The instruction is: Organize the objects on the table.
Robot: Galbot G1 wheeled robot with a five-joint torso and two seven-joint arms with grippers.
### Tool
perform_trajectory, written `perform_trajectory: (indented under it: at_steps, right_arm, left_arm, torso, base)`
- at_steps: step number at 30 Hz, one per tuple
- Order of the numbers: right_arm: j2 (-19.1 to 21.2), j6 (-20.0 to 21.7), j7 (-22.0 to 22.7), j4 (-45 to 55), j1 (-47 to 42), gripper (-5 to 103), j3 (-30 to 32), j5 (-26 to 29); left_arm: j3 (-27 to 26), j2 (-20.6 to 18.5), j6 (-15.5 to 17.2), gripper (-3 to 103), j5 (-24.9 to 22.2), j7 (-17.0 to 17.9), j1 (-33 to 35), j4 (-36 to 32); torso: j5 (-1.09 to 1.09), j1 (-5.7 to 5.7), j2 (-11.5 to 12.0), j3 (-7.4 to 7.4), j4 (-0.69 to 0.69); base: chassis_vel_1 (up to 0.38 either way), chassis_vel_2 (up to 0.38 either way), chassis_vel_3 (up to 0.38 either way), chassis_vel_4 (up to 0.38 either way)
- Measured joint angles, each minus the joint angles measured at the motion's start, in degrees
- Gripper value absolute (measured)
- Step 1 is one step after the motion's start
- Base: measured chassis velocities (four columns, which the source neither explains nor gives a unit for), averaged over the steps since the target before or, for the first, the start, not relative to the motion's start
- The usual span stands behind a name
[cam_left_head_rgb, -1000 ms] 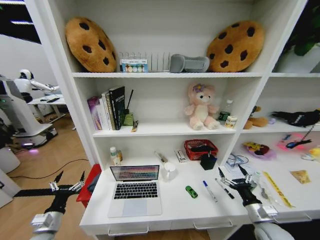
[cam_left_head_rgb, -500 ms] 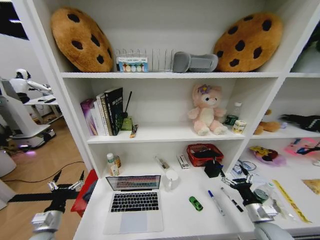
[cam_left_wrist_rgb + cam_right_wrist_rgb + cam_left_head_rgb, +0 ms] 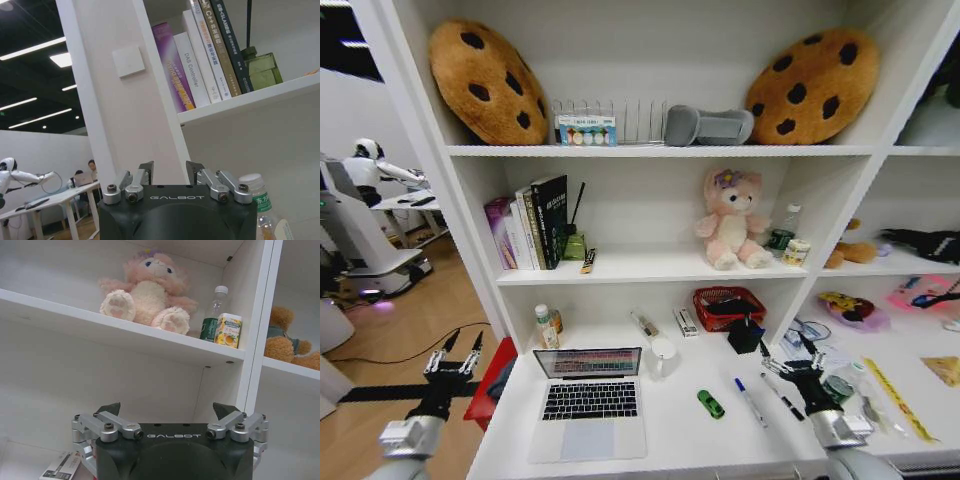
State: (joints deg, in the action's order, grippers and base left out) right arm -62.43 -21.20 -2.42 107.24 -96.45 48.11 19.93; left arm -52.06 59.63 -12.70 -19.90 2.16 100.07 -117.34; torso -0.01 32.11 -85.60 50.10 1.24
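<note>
Black pen (image 3: 782, 395) just beside right gripper (image 3: 790, 356)

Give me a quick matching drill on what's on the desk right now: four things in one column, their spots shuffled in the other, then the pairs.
Things:
1. laptop
2. toy car
3. marker
4. right gripper

Places:
A. between the laptop and the marker
B. over the desk's right part, beside the black pen
C. open on the table, left of the white mug
D. between the toy car and the black pen

Pairs: 1-C, 2-A, 3-D, 4-B
</note>
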Motion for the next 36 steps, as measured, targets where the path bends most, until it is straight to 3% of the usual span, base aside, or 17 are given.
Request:
perform_trajectory:
  at_steps: [2,3,8,9,11,12,14,20,25,26,30,31,33,34,36]
  right_arm:
    - [-0.4,-0.4,0.0,-0.2,-0.3,100,0.2,-0.2]
    - [-0.4,-0.4,0.0,-0.2,-0.3,100,0.2,-0.2]
    - [-1.6,-1.5,-0.1,-0.7,-1.3,100,0.3,-1.0]
    - [-1.6,-1.5,-0.1,-0.7,-1.3,100,0.3,-1.0]
    - [-2.3,-1.9,-0.1,-1.0,-1.4,100,0.3,-1.2]
    - [-2.3,-1.9,-0.1,-1.0,-1.4,100,0.3,-1.2]
    - [-2.6,-2.2,-0.2,-1.5,-1.3,100,0.3,-1.5]
    - [-2.6,-2.2,-0.2,-1.9,-0.8,100,0.0,-1.5]
    - [-2.5,-2.2,-0.1,-2.3,-0.5,100,-0.5,-1.7]
    - [-2.5,-2.2,-0.1,-2.3,-0.5,100,-0.5,-1.7]
    - [-2.3,-2.6,-0.1,-2.7,-0.4,100,-0.6,-1.7]
    - [-2.3,-2.6,-0.1,-2.7,-0.4,100,-0.6,-1.7]
    - [-1.9,-2.9,-0.1,-2.9,-0.2,100,-1.0,-1.7]
    - [-1.9,-2.9,-0.1,-2.9,-0.2,100,-1.0,-1.7]
    - [-1.9,-3.1,-0.1,-3.1,-0.1,100,-1.1,-1.7]
  left_arm:
    - [0.1,-2.7,0.6,31,-0.8,-0.3,0.6,-0.8]
    - [0.1,-2.7,0.6,31,-0.8,-0.3,0.6,-0.8]
    - [1.3,-11.6,1.0,10,-1.3,-0.9,1.9,-2.2]
    - [1.3,-11.6,1.0,10,-1.3,-0.9,1.9,-2.2]
    - [2.0,-16.3,1.4,2,-1.9,-0.9,2.0,-3.0]
    - [2.0,-16.3,1.4,2,-1.9,-0.9,2.0,-3.0]
    - [2.9,-20.6,2.0,0,-2.7,-0.8,1.6,-4.0]
    - [3.9,-27.4,3.0,0,-4.7,-0.8,1.8,-6.3]
    - [6.4,-37.4,3.4,0,-6.0,-0.7,1.0,-7.2]
    - [6.4,-37.4,3.4,0,-6.0,-0.7,1.0,-7.2]
    - [12.1,-44.0,4.6,0,-9.1,-0.3,-3.6,-7.0]
    - [12.1,-44.0,4.6,0,-9.1,-0.3,-3.6,-7.0]
    - [16.5,-48.6,5.0,0,-10.5,-0.1,-6.4,-6.3]
    - [16.5,-48.6,5.0,0,-10.5,-0.1,-6.4,-6.3]
    - [19.2,-53.1,5.4,0,-11.9,-0.1,-7.2,-6.7]
  torso:
    - [0.0,0.0,0.0,0.0,-0.01]
    - [0.0,0.0,0.0,0.0,-0.01]
    - [0.0,0.0,0.0,0.0,0.01]
    - [0.0,0.0,0.0,0.0,0.01]
    - [0.01,0.0,0.0,0.0,0.01]
    - [0.01,0.0,0.0,0.0,0.01]
    - [0.0,0.01,0.0,0.0,0.0]
    - [0.0,0.01,0.0,0.0,-0.02]
    - [0.01,0.01,0.0,0.01,0.01]
    - [0.01,0.01,0.0,0.01,0.01]
    - [0.01,0.01,0.0,0.0,-0.02]
    - [0.01,0.01,0.0,0.0,-0.02]
    - [0.0,0.01,0.0,0.01,0.02]
    - [0.0,0.01,0.0,0.01,0.02]
    - [0.02,0.01,0.0,0.01,-0.01]
  base:
    - [0.0,0.0,0.0,0.0]
    - [0.0,0.0,0.0,0.0]
    - [0.0,0.0,0.0,0.0]
    - [0.0,0.0,0.0,0.0]
    - [0.0,0.0,0.0,0.0]
    - [0.0,0.0,0.0,0.0]
    - [0.0,0.0,0.0,0.0]
    - [0.0,0.0,0.0,0.0]
    - [0.0,0.0,0.0,0.0]
    - [0.0,0.0,0.0,0.0]
    - [0.0,0.0,0.0,0.0]
    - [0.0,0.0,0.0,0.0]
    - [0.0,0.0,0.0,0.0]
    - [0.0,0.0,0.0,0.0]
    - [0.0,0.0,0.0,0.0]
